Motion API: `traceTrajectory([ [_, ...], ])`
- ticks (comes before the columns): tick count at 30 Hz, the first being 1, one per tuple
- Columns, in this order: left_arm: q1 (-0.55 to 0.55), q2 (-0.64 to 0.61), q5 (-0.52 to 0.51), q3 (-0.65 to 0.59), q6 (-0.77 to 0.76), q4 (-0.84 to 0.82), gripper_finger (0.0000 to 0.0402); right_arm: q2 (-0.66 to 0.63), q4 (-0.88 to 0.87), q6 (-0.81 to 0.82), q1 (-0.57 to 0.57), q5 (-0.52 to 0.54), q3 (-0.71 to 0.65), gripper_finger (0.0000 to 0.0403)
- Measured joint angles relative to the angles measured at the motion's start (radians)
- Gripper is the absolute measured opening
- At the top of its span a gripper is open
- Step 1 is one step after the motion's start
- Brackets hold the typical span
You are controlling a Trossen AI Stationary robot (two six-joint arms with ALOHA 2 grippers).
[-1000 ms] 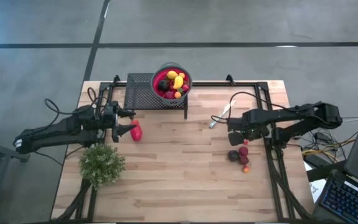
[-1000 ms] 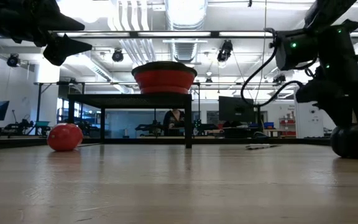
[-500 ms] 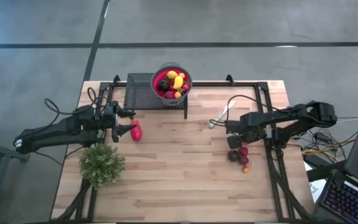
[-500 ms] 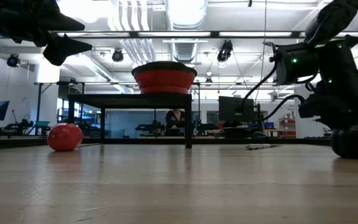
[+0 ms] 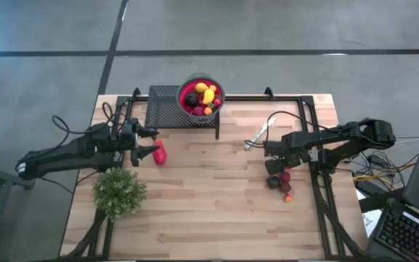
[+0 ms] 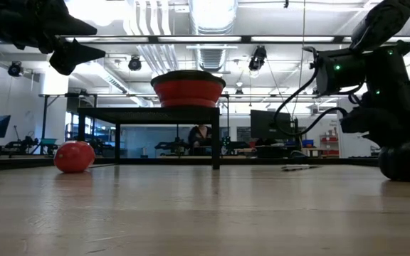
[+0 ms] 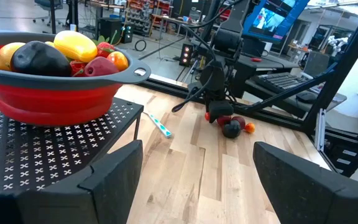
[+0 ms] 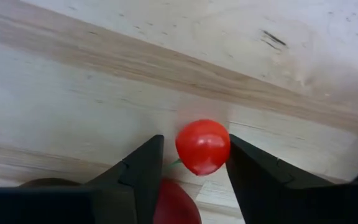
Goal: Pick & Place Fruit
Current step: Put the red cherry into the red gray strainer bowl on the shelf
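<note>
Closing on: small red toy fruit [image 8: 202, 147], in loose cluster right of knife [image 5: 259, 134]
right gripper [image 8: 191, 163]: narrow, straddling it
left gripper [image 7: 197, 177]: wide, idle
handling: light, smooth, rolls; pinch across middle

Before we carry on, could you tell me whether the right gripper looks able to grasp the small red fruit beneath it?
Probably yes: the right gripper is open, its fingers either side of the small red fruit, nothing between.

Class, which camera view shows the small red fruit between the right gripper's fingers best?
The right wrist view: the small red fruit fills the gap between the right gripper's fingers. The high view hides it under that gripper. The left wrist view shows only a far-off cluster. The low view does not show it.
</note>
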Motion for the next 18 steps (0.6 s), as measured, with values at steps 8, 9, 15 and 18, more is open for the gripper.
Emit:
traceTrajectory([
  [8, 0.000, 0.000, 0.000, 0.000, 0.000, 0.000, 0.0312, 0.000, 0.009, -0.015, 0.000, 0.004, 0.000, 0.0127],
  [9, 0.000, 0.000, 0.000, 0.000, 0.000, 0.000, 0.0312, 0.000, 0.009, -0.015, 0.000, 0.005, 0.000, 0.0123],
  [15, 0.000, 0.000, 0.000, 0.000, 0.000, 0.000, 0.0312, 0.000, 0.021, -0.043, 0.000, 0.009, -0.002, 0.0115],
  [18, 0.000, 0.000, 0.000, 0.000, 0.000, 0.000, 0.0312, 0.000, 0.024, -0.045, 0.000, 0.010, -0.002, 0.0123],
])
